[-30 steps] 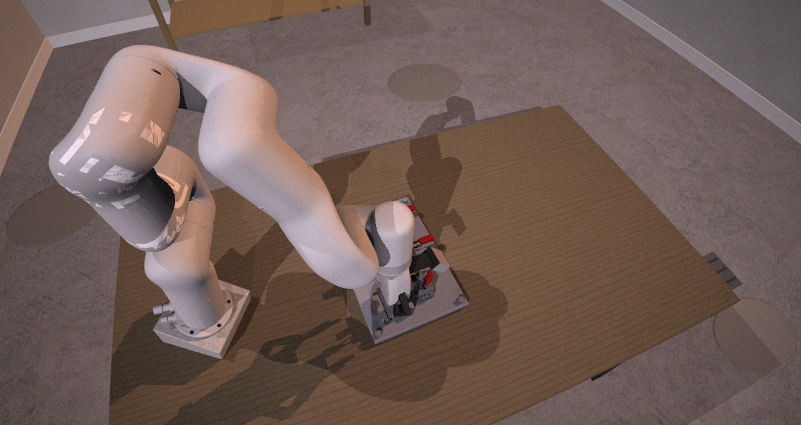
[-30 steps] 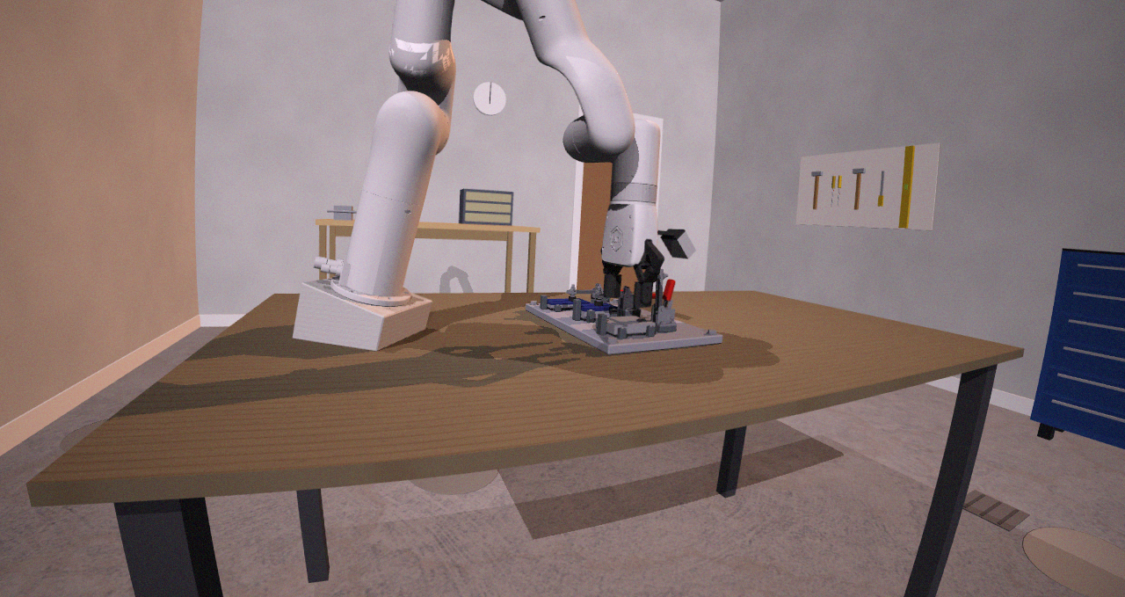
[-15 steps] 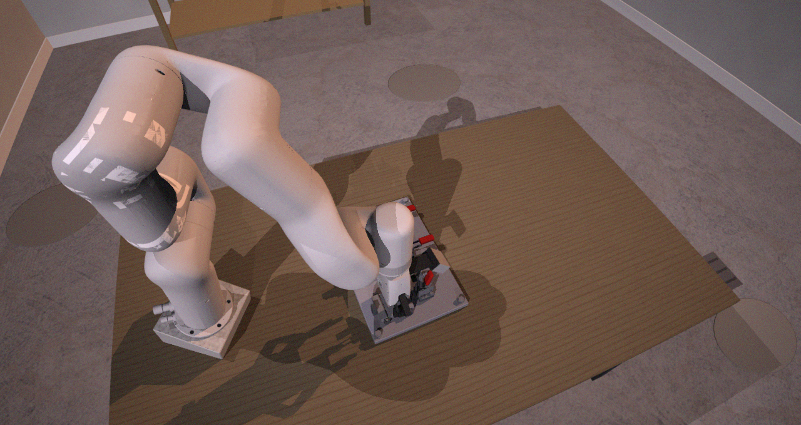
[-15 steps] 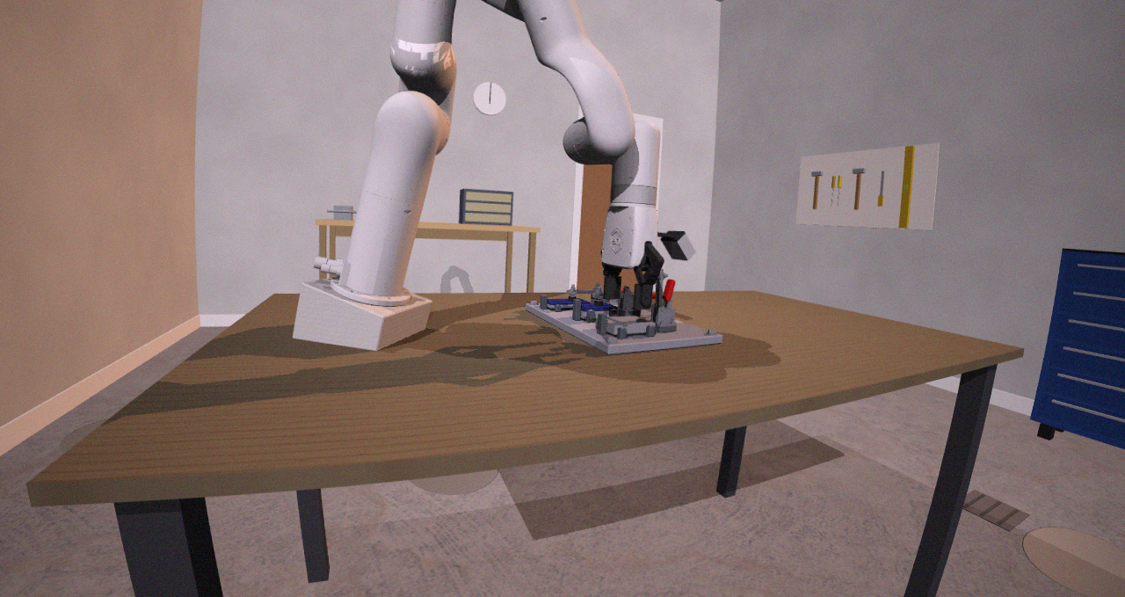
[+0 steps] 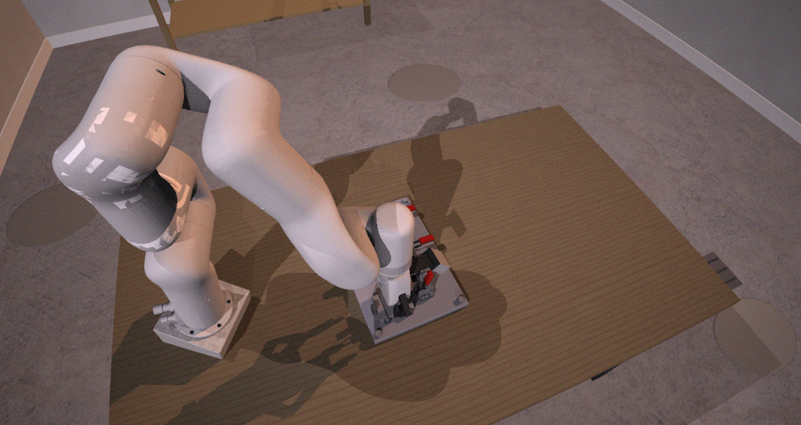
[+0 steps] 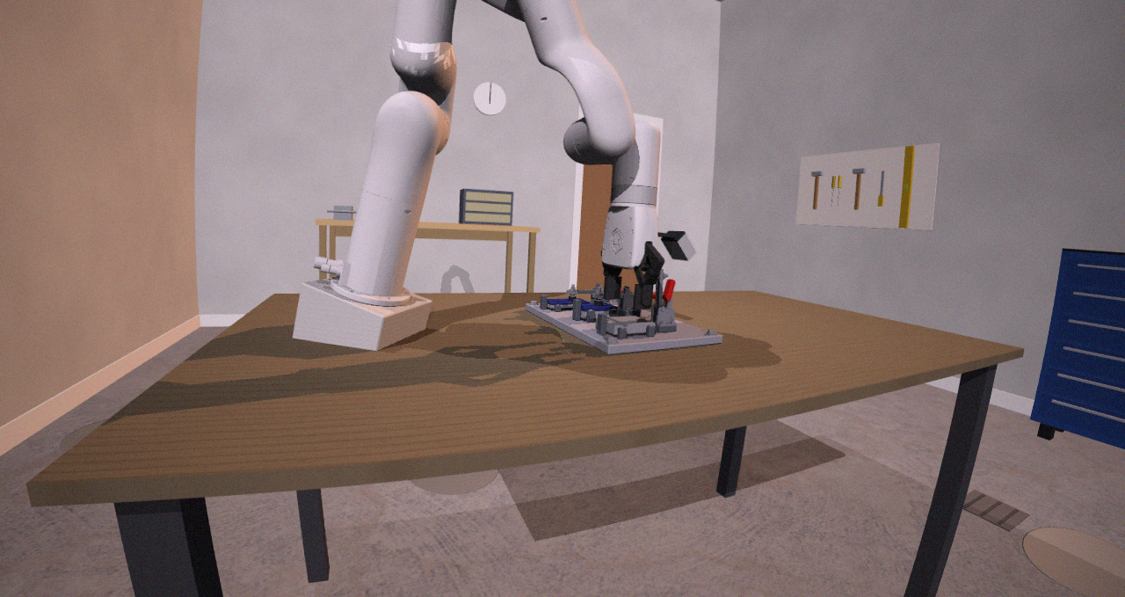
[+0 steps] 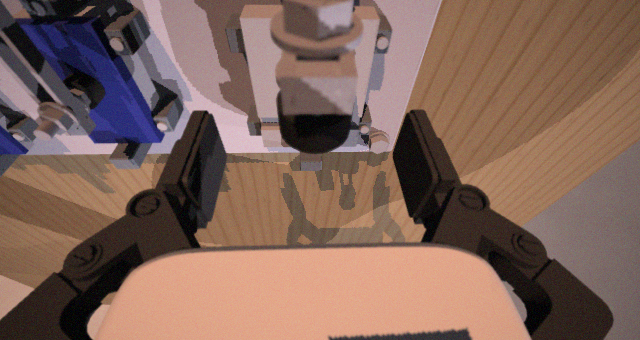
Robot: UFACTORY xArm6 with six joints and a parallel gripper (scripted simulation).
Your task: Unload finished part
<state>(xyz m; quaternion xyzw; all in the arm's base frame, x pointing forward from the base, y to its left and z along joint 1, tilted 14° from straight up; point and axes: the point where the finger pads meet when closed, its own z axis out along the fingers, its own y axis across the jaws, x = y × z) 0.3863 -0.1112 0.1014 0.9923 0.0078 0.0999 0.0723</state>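
Points down at the fixture (image 5: 422,320) (image 6: 676,338) (image 7: 402,80) with the pincer (image 5: 402,306) (image 6: 628,298) (image 7: 310,133) spread wide, gripping nothing; whether touching anything, cannot tell. Count one finished part (image 7: 261,75), pale, in the end nest of the fixture, not out on the desk (image 5: 560,226) (image 6: 550,412) (image 7: 525,80). Count two blue blanks (image 6: 601,307) (image 7: 127,102) beside, and three red handles (image 5: 427,238) from above.
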